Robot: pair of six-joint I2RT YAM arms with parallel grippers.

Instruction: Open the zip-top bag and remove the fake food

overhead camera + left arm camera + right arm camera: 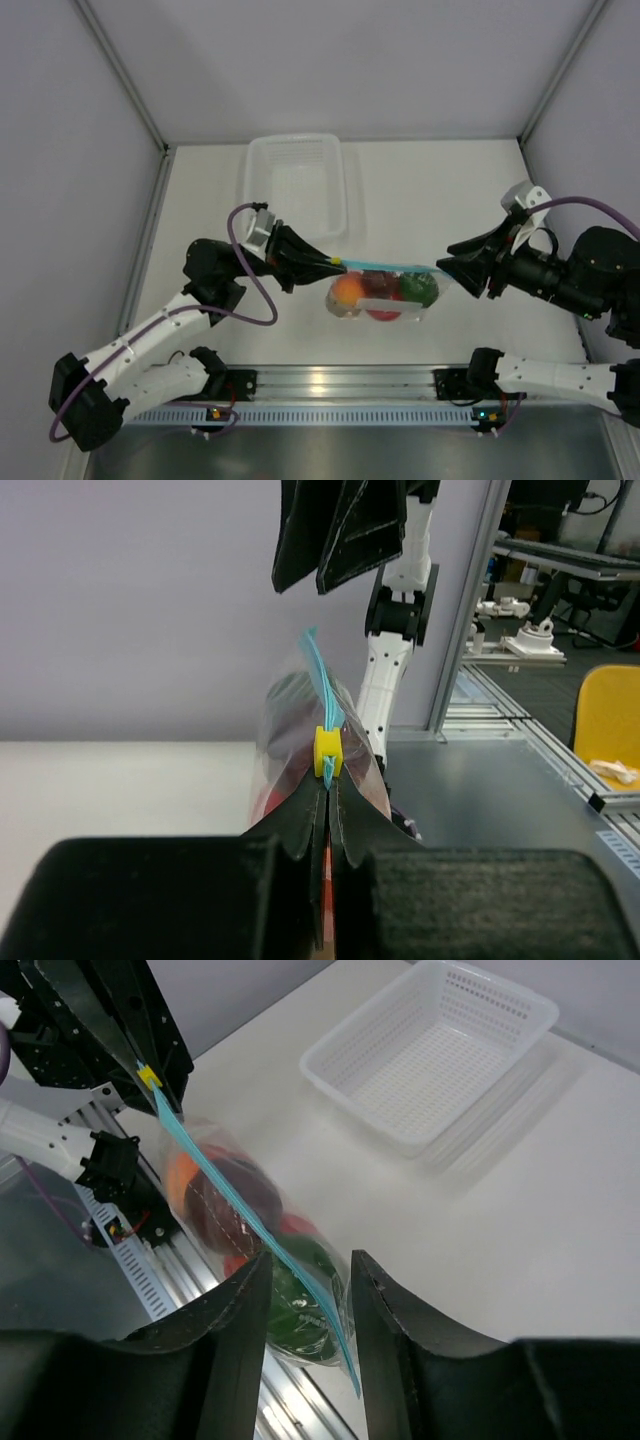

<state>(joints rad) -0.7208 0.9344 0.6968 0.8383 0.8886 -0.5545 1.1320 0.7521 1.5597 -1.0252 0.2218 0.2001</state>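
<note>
The zip-top bag [392, 266] hangs in the air between my two grippers, its teal zip strip stretched level. Inside it sits the fake food [347, 291]: orange, red, green and dark maroon pieces show. My left gripper [333, 262] is shut on the strip's left end, just behind a yellow slider [327, 748]. My right gripper [447, 272] is open at the bag's right end. In the right wrist view the strip [250, 1215] and a green fruit [300, 1305] lie between the right gripper's [310, 1262] spread fingers, which do not pinch them. The left gripper [327, 786] holds the clear plastic.
A translucent white perforated tub [295, 185] stands on the table behind the bag, also visible in the right wrist view as the tub [430, 1050]. An aluminium rail [340, 382] with both arm bases runs along the near edge. Grey walls close in the table on three sides.
</note>
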